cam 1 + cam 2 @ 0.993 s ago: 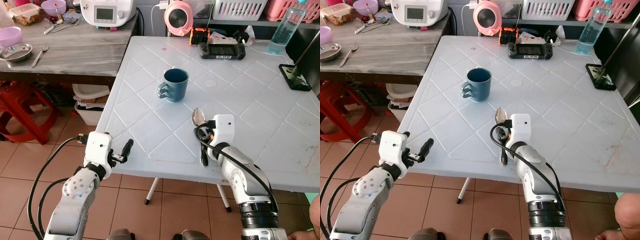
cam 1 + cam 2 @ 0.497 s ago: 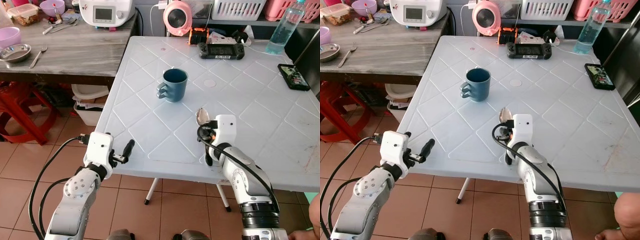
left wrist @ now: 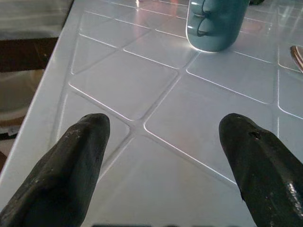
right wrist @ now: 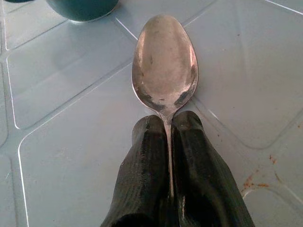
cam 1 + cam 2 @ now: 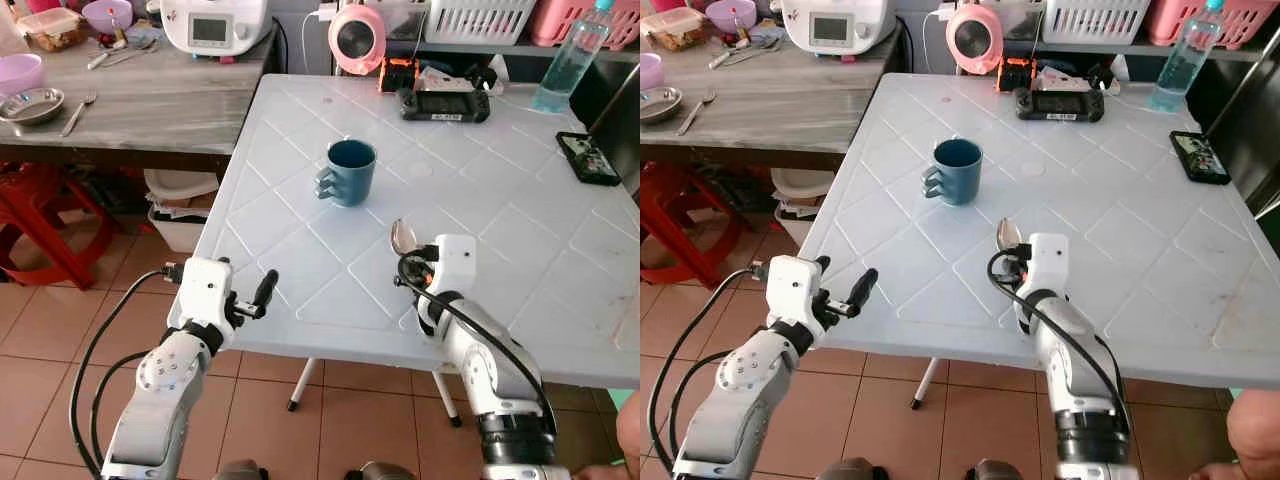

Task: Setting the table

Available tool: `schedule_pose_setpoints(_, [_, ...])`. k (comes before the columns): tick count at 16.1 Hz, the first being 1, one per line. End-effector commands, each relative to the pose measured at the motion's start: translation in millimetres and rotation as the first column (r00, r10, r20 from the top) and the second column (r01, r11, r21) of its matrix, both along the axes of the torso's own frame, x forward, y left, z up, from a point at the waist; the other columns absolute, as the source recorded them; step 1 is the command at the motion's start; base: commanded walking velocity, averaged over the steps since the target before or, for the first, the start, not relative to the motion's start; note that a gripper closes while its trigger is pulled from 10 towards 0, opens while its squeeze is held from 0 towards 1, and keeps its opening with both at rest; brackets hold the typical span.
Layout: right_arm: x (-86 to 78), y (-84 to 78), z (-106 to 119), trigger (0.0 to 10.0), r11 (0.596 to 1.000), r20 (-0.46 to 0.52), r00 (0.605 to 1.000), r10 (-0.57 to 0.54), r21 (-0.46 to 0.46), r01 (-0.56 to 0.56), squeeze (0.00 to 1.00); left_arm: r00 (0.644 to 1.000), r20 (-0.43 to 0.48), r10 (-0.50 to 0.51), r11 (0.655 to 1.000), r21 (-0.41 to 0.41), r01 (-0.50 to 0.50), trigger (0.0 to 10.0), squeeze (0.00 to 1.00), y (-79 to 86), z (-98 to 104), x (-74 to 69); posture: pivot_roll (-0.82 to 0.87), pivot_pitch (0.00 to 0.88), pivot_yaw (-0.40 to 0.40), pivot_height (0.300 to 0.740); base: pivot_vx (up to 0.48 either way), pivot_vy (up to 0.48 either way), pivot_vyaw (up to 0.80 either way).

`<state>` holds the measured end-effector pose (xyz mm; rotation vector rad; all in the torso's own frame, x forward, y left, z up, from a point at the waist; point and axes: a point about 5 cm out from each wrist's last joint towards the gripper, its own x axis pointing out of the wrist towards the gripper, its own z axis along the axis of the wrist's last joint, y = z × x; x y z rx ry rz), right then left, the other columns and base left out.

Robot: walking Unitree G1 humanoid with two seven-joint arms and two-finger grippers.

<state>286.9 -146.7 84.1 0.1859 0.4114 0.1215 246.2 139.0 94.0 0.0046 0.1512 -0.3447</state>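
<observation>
Setting barely begun. One blue mug [image 5: 349,170] stands mid white surface [image 5: 300,280]. One spoon [image 4: 165,66] clamped by its handle in right claw [image 4: 168,137], bowl low over the surface near the mug, apparently not yet released. Left claw [image 3: 165,161] fingers apart, holding nothing, at the near edge.

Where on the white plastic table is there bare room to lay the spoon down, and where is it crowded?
The right gripper holds the metal spoon. Bare patches: the white plastic table between the blue mug and the near edge, and right of the spoon. The far edge is crowded: black game controller, water bottle.
</observation>
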Motion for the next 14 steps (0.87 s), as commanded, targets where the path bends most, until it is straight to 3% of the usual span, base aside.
schedule_pose_setpoints(1, [-13.2, 2.5, -21.5, 0.0, 0.999, -0.1, 0.995, -0.011, 0.045, 0.016, 0.0, 0.999, -0.035, -0.022, 1.0, -0.005, 0.022, 10.0, 0.0, -4.1, -6.0, -1.8, 0.01, 0.0, 0.01, 0.74, 0.0, 0.0, 0.0])
schedule_pose_setpoints(6, [-11.5, 7.7, 3.1, 0.0, 0.985, 0.052, 0.996, -0.068, 0.162, 0.059, 0.0, 1.0, -0.003, -0.022, 1.0, -0.021, 0.022, 10.0, 0.0, -8.5, -2.9, 9.6, -0.01, 0.0, 0.018, 0.74, 0.0, 0.0, 0.0])
schedule_pose_setpoints(7, [-12.6, 11.5, 6.5, 10.0, 0.984, 0.072, 0.996, -0.055, 0.171, 0.042, 0.0, 1.0, -0.008, -0.004, 1.0, -0.022, 0.004, 10.0, 0.0, -6.4, -3.7, 13.1, -0.02, 0.0, 0.019, 0.74, 0.0, 0.0, 0.0])
schedule_pose_setpoints(9, [-13.6, 10.9, 11.3, 10.0, 0.982, 0.11, 0.991, -0.072, 0.18, 0.052, 0.0, 1.0, 0.013, 0.0, 1.0, -0.03, 0.0, 10.0, 0.0, -6.4, -1.4, 18.8, -0.03, 0.0, 0.015, 0.74, 0.0, 0.0, 0.0])
schedule_pose_setpoints(14, [-19.7, 0.0, 13.0, 10.0, 0.983, 0.154, 0.98, -0.127, 0.15, 0.104, 0.0, 0.999, 0.033, 0.015, 0.999, -0.03, -0.014, 10.0, 0.0, -6.9, -1.1, 25.3, -0.03, 0.0, 0.01, 0.74, 0.0, 0.436, 0.0])
